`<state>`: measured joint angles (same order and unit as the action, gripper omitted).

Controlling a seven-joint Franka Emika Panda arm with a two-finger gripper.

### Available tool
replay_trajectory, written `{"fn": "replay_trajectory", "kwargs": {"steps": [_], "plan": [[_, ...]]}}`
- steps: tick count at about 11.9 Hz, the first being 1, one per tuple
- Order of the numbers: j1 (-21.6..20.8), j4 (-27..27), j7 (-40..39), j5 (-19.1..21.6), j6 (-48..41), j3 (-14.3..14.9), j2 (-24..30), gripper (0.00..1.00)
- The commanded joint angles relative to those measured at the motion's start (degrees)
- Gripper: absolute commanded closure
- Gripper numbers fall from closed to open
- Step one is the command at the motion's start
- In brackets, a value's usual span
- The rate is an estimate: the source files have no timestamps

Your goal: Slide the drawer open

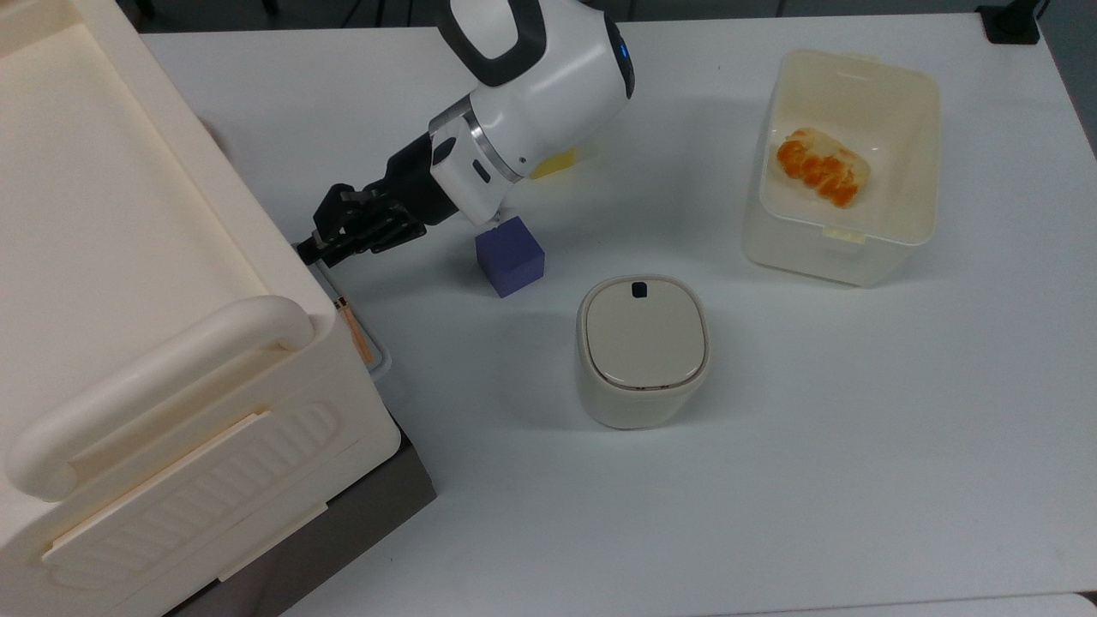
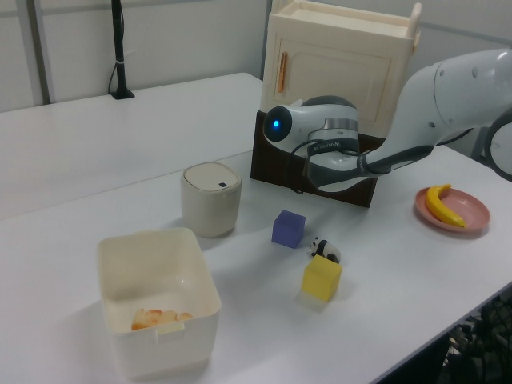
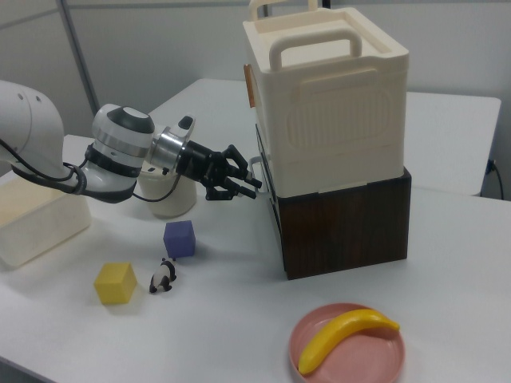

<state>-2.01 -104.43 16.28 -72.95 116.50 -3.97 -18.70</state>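
The cream cabinet (image 3: 327, 104) stands on a dark brown base (image 3: 343, 219) on the white table (image 1: 771, 428), and everything else is placed here by it. The drawer (image 3: 270, 191) sits in the cabinet's front face, low down where the cream body meets the dark base; in the right view its white wire loop handle (image 3: 257, 169) juts out from that face toward the arm. The gripper (image 3: 246, 185) is level with this handle and right against the cabinet front, its black fingers (image 3: 239, 179) reaching to the loop; whether they are closed on the wire or merely touching it I cannot tell. In the top view the gripper (image 1: 310, 248) meets the cabinet's edge beside a thin orange strip (image 1: 353, 330) on the cabinet door. A purple cube (image 1: 510, 255) lies near the cabinet front, below the arm's wrist. Farther out from the cabinet stands a cream lidded bin (image 1: 643, 350), and well apart from it a translucent tub (image 1: 844, 163) holding an orange-and-white food item (image 1: 821, 165). In the right view, a yellow cube (image 3: 116, 282) and a small panda figure (image 3: 164, 275) lie out from the cabinet's front, and a pink plate (image 3: 319, 351) with a banana (image 3: 345, 333) lies near its dark base.
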Motion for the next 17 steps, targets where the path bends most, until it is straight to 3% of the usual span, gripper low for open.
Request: {"fn": "replay_trajectory", "kwargs": {"steps": [1, 3, 6, 8, 17], "plan": [[1.4, -0.9, -0.9, -0.6, 1.5, 0.2, 1.2, 0.73], [1.5, -0.9, -1.0, -0.6, 1.5, 0.1, 1.2, 0.72], [1.6, -0.9, -1.0, -0.6, 1.5, 0.1, 1.3, 0.91], [1.5, -0.9, -1.0, -0.5, 1.5, 0.1, 1.2, 0.96], [1.4, -1.0, -0.7, -0.3, 1.5, -0.5, 1.4, 0.98]]}}
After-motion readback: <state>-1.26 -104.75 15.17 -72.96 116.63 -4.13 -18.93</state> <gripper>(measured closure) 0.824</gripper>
